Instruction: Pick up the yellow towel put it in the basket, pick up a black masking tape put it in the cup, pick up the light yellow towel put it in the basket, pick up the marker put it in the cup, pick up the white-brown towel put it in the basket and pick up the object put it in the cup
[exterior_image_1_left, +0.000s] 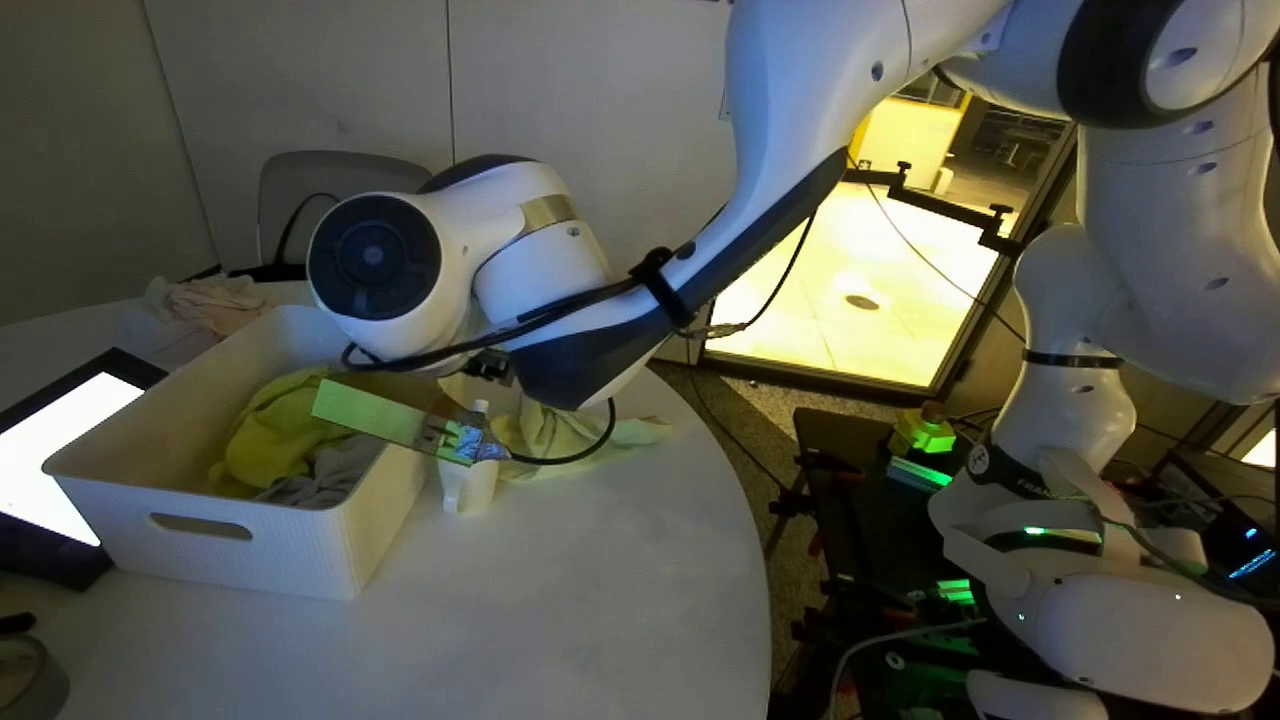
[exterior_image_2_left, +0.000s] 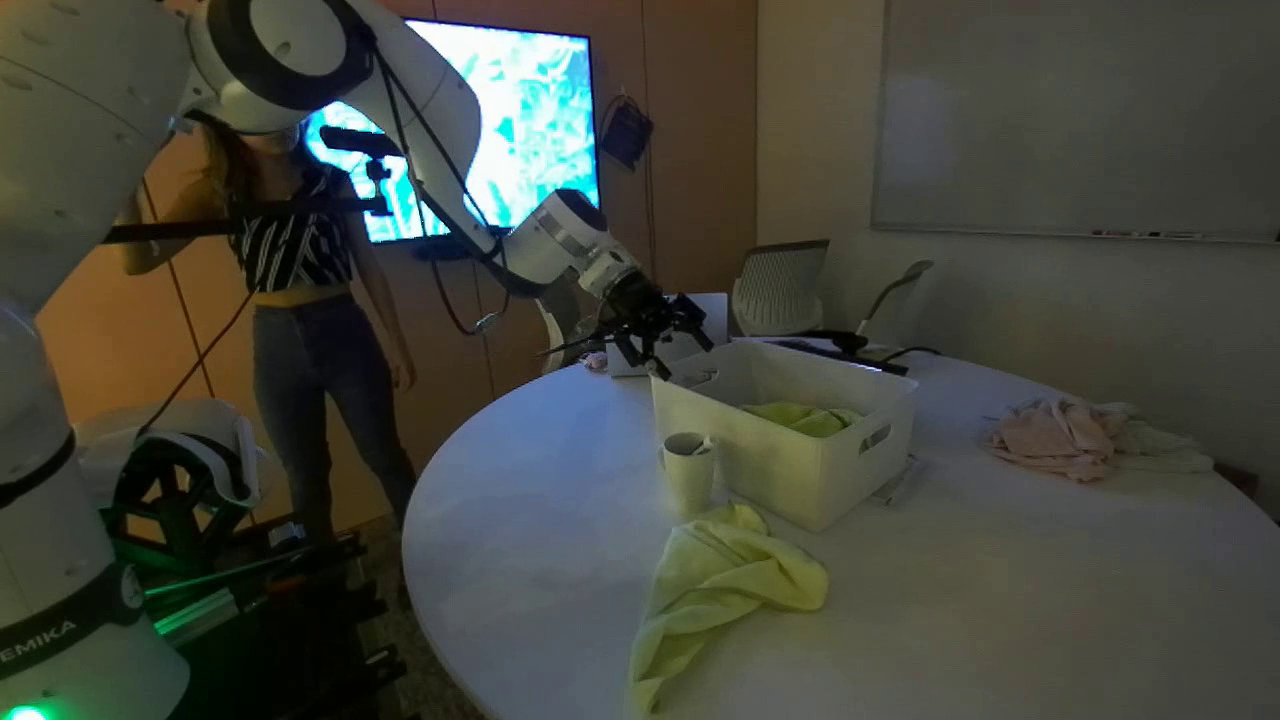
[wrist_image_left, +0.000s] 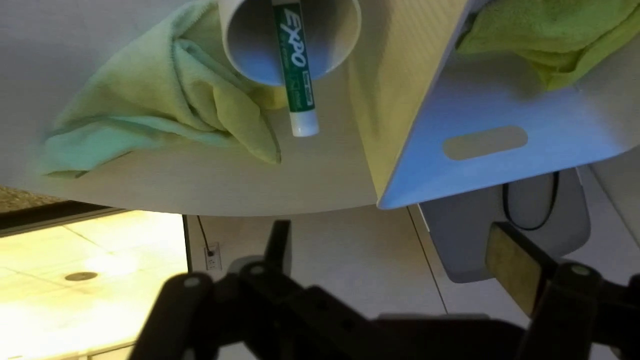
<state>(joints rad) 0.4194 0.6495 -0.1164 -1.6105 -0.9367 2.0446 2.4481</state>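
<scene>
My gripper (wrist_image_left: 395, 255) is open, with nothing between its fingers. It hangs above the basket's rim in an exterior view (exterior_image_2_left: 685, 358). The white basket (exterior_image_2_left: 765, 460) holds a yellow towel (exterior_image_1_left: 275, 430) and a grey cloth (exterior_image_1_left: 325, 475). The white cup (exterior_image_2_left: 690, 485) stands upright beside the basket. A green marker (wrist_image_left: 298, 70) leans in the cup with its white end over the rim. A light yellow towel (exterior_image_2_left: 720, 580) lies crumpled on the table by the cup. A pinkish-brown towel (exterior_image_2_left: 1060, 440) lies with a whitish cloth beyond the basket. I cannot make out the black masking tape.
A lit screen (exterior_image_1_left: 50, 460) stands against the basket's side. A grey ring-shaped object (exterior_image_1_left: 35, 680) is cut off at the table's edge of view. A small pale item (exterior_image_2_left: 898, 482) lies beside the basket. Chairs (exterior_image_2_left: 780, 290) and a person (exterior_image_2_left: 310, 300) stand around the table.
</scene>
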